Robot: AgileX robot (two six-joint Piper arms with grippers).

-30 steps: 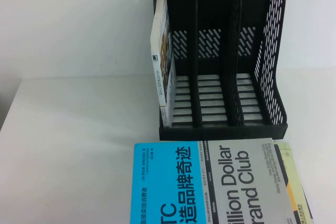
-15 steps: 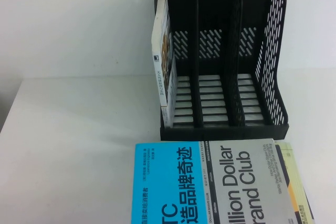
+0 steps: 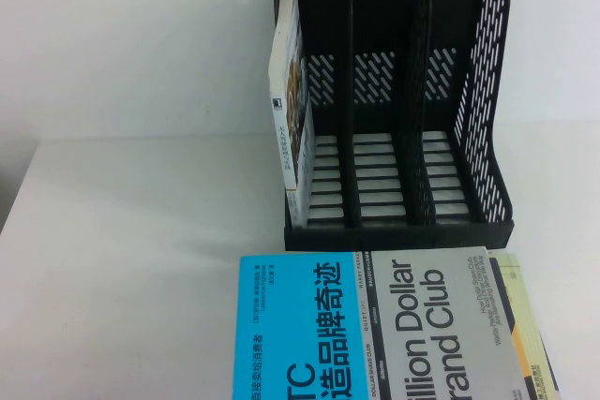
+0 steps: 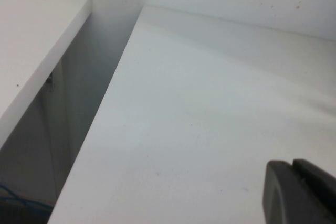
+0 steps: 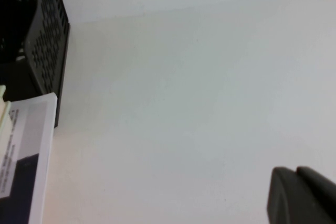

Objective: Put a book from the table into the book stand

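The book (image 3: 375,325), half cyan-blue and half grey with black Chinese characters and "Billion Dollar Brand Club", lies flat on the white table (image 3: 122,231) at the near edge, right in front of the book stand. The black three-slot book stand (image 3: 398,100) stands at the back; its middle and right slots are empty. Neither gripper shows in the high view. My left gripper (image 4: 295,167) is shut and empty over bare table at the left. My right gripper (image 5: 297,173) is shut and empty over bare table to the right of the stand (image 5: 46,40).
A thin white-spined book (image 3: 292,128) stands upright in the stand's left slot. Yellowish books (image 3: 527,325) lie under the cyan-grey book and stick out on its right. A corner of that stack (image 5: 23,161) shows in the right wrist view. The table's left edge (image 4: 100,124) drops into a gap.
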